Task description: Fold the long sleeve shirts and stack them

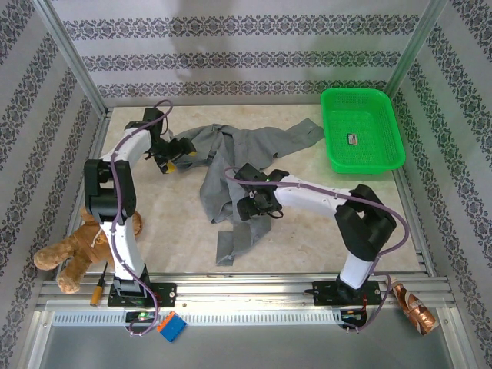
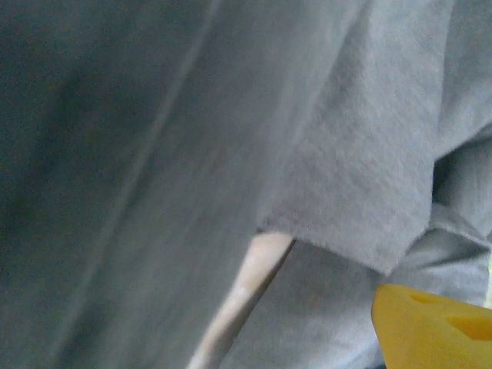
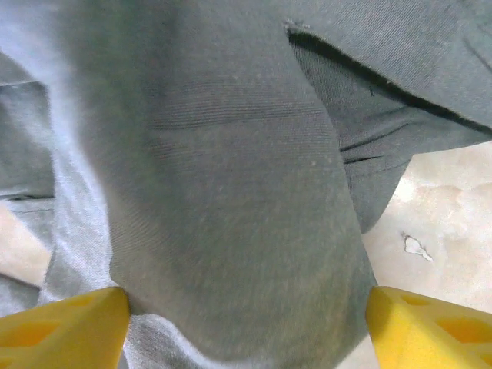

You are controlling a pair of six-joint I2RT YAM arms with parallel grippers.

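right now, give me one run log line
shirt: crumpled, unfolded | left gripper: at shirt edge | right gripper: open astride a fold

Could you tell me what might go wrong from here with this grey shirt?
The right gripper, open, straddles a thick fold of the grey shirt; closing could pinch several layers and lift it bunched.
One sleeve lies close to the green basket; pulling might drag it against the rim.
The left gripper sits in crumpled fabric, so its hold may be poor.

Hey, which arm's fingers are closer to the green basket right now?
The right arm's fingers, at the grey shirt's middle; the left arm's fingers sit at its left edge, farther away.
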